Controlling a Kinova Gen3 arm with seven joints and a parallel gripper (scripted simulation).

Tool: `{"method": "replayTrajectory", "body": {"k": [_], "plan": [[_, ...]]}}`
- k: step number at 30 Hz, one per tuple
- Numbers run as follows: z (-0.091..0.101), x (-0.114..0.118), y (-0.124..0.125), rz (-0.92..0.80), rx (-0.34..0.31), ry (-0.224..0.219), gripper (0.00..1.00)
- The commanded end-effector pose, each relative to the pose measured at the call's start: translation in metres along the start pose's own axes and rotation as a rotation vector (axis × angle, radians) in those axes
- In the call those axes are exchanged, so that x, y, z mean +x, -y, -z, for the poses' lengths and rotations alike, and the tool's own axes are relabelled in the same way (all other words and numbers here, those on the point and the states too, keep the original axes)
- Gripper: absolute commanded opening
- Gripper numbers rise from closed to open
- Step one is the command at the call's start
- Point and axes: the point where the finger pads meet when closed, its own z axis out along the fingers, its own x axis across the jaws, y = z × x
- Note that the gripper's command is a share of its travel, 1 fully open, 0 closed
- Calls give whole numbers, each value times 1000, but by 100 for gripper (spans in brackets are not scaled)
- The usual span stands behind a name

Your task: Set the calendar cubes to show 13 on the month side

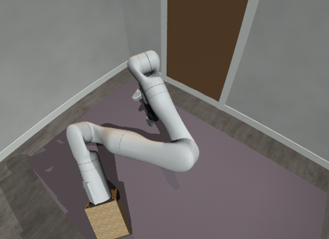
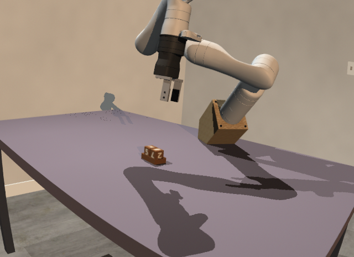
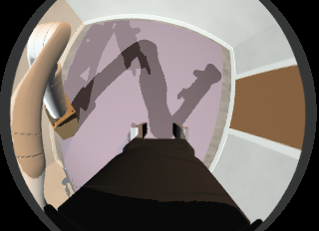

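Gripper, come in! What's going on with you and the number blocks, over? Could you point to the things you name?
Gripper (image 1: 151, 105) (image 2: 171, 99) (image 3: 159, 127) open, nothing held, high above table (image 1: 225, 178) (image 2: 94, 151) (image 3: 110, 146). Cubes (image 2: 153, 152) in tray (image 2: 154, 159), on table. Nothing seen blocking between gripper and cubes, over.

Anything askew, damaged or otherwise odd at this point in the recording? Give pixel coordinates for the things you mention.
No spill or damage stands out. The tray (image 2: 154, 160) looks flat on the table (image 2: 94, 151), cubes (image 2: 154, 152) seated in it. One oddity: a glyph on the exterior-facing side resembles an L or tipped 7.
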Motion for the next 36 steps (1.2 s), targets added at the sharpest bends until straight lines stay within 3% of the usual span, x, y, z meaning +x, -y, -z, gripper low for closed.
{"method": "replayTrajectory", "body": {"k": [1, 2, 10, 11, 36], "plan": [[1, 0, -1, -5, 0, -3, 100], [-5, -7, -11, -47, 2, 8, 100], [-5, -7, -11, -47, 2, 8, 100], [-10, -14, -20, -87, 5, 19, 100], [-20, -28, -36, -159, 11, 40, 100]]}}
